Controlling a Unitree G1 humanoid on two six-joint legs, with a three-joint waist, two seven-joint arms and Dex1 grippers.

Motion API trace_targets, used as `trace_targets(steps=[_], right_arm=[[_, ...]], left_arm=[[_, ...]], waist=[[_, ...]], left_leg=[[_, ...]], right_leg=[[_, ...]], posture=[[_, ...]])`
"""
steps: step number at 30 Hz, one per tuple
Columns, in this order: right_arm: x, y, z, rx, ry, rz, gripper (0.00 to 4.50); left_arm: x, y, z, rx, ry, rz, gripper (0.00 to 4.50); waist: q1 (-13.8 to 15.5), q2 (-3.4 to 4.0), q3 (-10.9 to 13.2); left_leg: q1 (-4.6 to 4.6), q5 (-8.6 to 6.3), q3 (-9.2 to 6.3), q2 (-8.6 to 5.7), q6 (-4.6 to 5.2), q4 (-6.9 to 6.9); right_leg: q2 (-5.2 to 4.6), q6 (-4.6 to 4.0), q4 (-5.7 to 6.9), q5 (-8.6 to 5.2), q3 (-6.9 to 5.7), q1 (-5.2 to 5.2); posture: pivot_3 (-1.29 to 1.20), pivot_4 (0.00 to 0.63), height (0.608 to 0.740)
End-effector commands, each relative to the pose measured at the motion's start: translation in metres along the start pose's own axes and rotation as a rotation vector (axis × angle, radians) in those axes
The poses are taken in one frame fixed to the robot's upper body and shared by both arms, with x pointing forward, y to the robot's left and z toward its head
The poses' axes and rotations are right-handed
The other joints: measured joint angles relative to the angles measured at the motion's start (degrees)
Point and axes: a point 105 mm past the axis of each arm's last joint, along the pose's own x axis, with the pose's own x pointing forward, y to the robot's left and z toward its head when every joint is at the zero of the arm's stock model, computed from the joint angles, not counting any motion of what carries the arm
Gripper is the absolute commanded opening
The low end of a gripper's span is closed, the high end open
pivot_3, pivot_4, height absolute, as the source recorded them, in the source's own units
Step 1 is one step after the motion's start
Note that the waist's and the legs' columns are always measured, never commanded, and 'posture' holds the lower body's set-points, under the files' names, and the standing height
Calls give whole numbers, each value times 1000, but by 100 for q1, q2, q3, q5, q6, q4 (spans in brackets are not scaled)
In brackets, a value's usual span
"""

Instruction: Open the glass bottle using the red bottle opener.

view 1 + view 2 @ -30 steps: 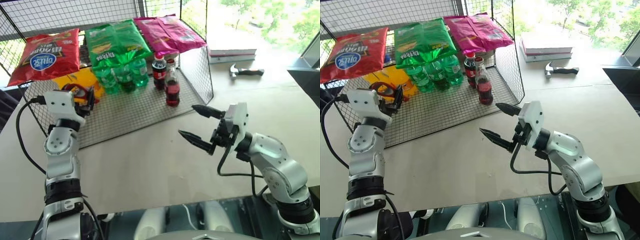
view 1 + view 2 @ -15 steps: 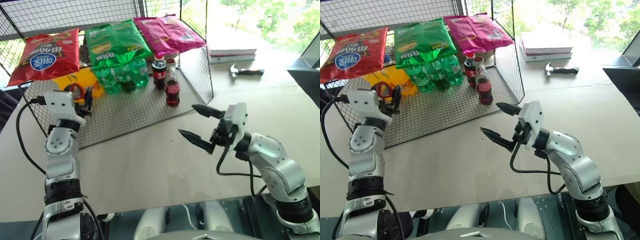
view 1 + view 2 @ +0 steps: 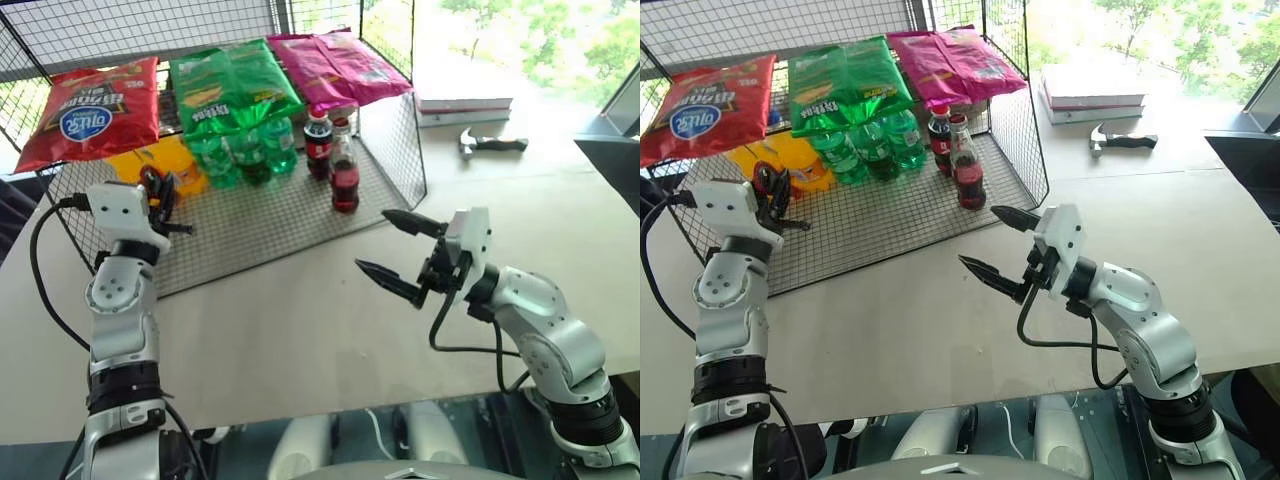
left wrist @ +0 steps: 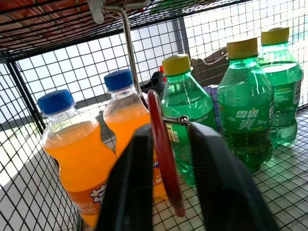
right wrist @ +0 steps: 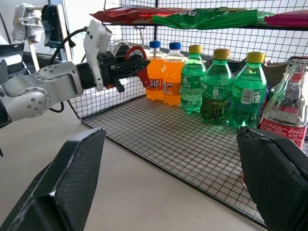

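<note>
My left claw is still closing on the opener, its thin red blade between both fingers but not yet pinched while it hangs from a wire hook at the left end of the rack; the opener reads as a stiff, light, smooth strip, likely slick under the pads, so I judge a grip low on the handle, clear of the loop head, best for leverage; its long axis runs near upright, loop up at the hook, tapered end pointing down toward the rack floor; just behind it stand the orange bottles and beyond them the green bottles; my right claw hangs wide apart over the bare desk, holding nothing, aimed toward the rack; the bottle stands upright near the rack's right end, touching or just beside a darker cola bottle, neck and cap straight up; it is glass, so hard, fairly heavy when full, slippery and breakable, and I would take it round the waisted body below the neck, squeezing firmly but not hard; chip bags lie on the rack top.
</note>
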Motion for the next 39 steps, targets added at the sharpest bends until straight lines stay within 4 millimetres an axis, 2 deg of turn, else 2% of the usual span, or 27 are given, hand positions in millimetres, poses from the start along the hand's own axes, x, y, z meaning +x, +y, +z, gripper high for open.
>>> trace_targets(steps=[1,6,9,13,17,19,27,39], right_arm=[[0,3,7,-23,-29,8,4408],[1,2,7,-24,-33,8,4408],[1,2,7,-25,-35,8,4408],[1,1,7,-28,-32,9,4408],[0,0,6,-30,-23,9,4408],[0,0,5,-30,-21,10,4408],[-1,0,4,-31,-15,6,4408],[-1,0,1,-30,-12,0,4408]], left_arm=[[-1,3,17,10,-54,12,37],[-7,3,20,-34,-46,35,37],[-11,4,23,-122,-56,58,37],[-14,-3,30,-347,-88,44,37],[-15,-18,44,-730,-151,-34,37],[-18,-20,48,-831,-165,-72,37],[-23,-13,57,-1027,-203,-99,37],[-23,-1,65,-1095,-256,-95,37]], waist=[[0,0,0],[-1,0,0],[1,0,0],[3,0,0],[1,-2,-1],[-1,-3,0],[-8,-3,0],[-2,-3,0]], left_leg=[[0,0,0,0,0,0],[0,0,0,0,0,0],[0,0,-1,0,0,0],[0,0,-2,0,0,0],[-1,0,-2,0,0,0],[-1,0,-2,0,0,1],[2,1,0,0,-2,1],[1,2,0,-1,-4,1]], right_leg=[[0,0,0,0,0,0],[0,0,0,0,1,0],[-1,0,0,0,0,0],[-2,0,1,0,-1,0],[-3,0,1,0,0,1],[-3,0,1,0,0,1],[4,0,2,0,1,1],[4,-1,1,-1,2,2]], posture=[[0,150,740],[0,150,740],[0,150,740],[0,150,740],[0,150,740],[0,150,740],[0,150,740],[0,150,740]])
